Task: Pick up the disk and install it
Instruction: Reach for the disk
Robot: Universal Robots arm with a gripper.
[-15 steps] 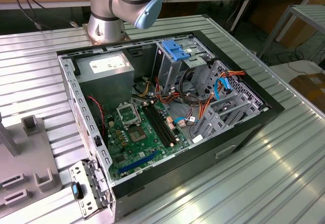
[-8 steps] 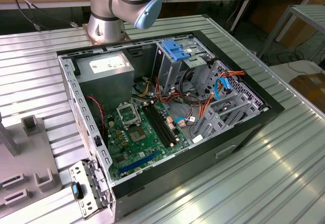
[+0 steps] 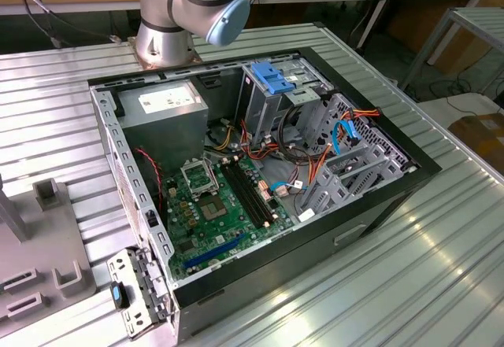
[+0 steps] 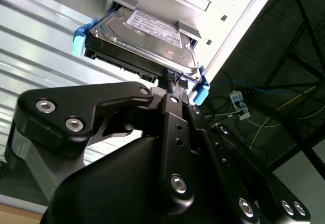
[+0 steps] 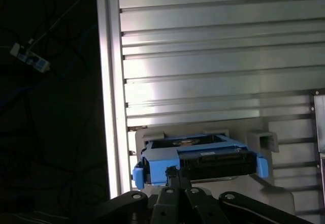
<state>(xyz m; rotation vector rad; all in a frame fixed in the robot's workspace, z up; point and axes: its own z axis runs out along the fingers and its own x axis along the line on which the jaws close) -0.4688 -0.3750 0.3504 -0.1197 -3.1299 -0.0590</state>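
In the second wrist view the tool (image 4: 175, 79) is set against the near end face of the disk (image 4: 144, 31), well off its middle, toward the blue rail next to the desk's edge. Whether it is clamped on that end or merely brought up to it cannot be told.

The disk is found directly ahead of the tool, with nothing between them. A short end is turned toward the tool, and a blue rail (image 5: 157, 165) is carried on each long side. The long axis is therefore judged to run straight away from the tool, in line with its reach and not across it. Any pull or lift would thus be made along the length of the disk.

The disk is stood on end in a grey holder (image 5: 261, 140), whose raised blocks are seen at its corners. The holder is placed on the ribbed metal desk (image 5: 203, 56), just beside one of its long edges, beyond which only dark floor is made out.

In the exterior view the open computer case (image 3: 315, 245) is seen lying on its side at the middle of the desk, well apart from that edge.
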